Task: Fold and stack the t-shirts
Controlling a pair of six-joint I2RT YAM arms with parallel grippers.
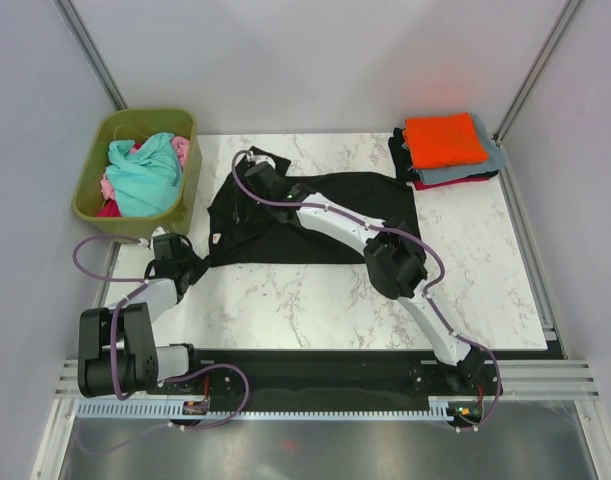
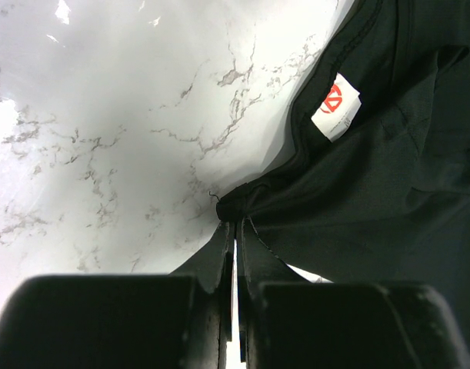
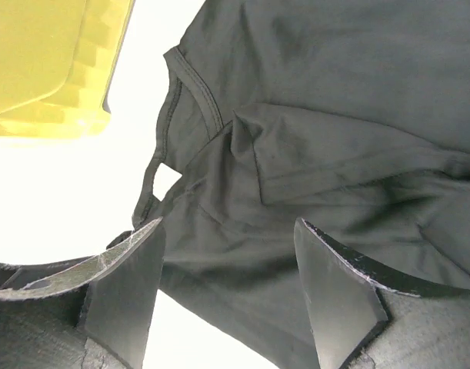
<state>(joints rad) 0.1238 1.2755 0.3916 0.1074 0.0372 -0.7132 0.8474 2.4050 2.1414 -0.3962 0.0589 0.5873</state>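
Note:
A large black t-shirt (image 1: 325, 225) lies spread on the marble table, its white tag (image 2: 335, 106) showing near the left edge. My left gripper (image 1: 198, 264) is shut on the shirt's near-left corner (image 2: 236, 219), where the cloth bunches at the fingertips. My right gripper (image 1: 249, 168) is open over the shirt's far-left part; in the right wrist view (image 3: 228, 231) wrinkled black cloth and the collar (image 3: 190, 84) lie between and beyond the jaws. Folded shirts are stacked at the back right, an orange one (image 1: 443, 140) on top of a grey-blue one (image 1: 472, 171).
An olive-green tub (image 1: 90, 195) stands at the back left, holding a teal shirt (image 1: 145, 175) and pink cloth (image 1: 181, 150). Its corner shows in the right wrist view (image 3: 50, 69). Grey walls enclose the table on three sides.

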